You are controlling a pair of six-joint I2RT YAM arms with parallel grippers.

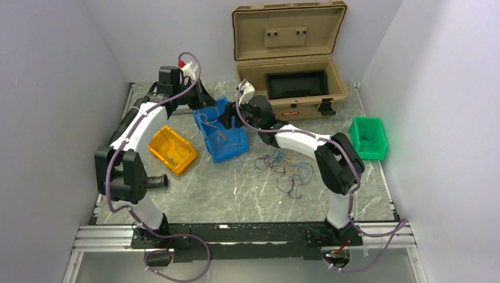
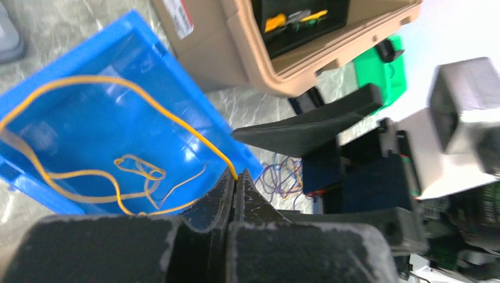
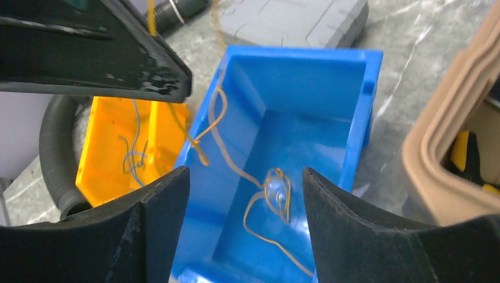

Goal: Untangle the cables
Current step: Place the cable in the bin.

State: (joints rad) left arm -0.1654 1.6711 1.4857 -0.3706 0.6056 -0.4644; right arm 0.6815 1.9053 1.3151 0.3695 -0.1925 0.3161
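Note:
A thin yellow cable loops through the blue bin and rises to my left gripper, which is shut on its end above the bin's rim. My right gripper hangs open over the same blue bin, with nothing between its fingers; the yellow cable lies coiled on the bin floor below. In the top view both grippers, left and right, meet over the blue bin. A loose tangle of blue, purple and orange cables lies on the table to the right.
A yellow bin with thin wires sits left of the blue one. A green bin with dark wires stands at the right wall. An open tan toolbox is behind. A black corrugated hose curls beside the yellow bin.

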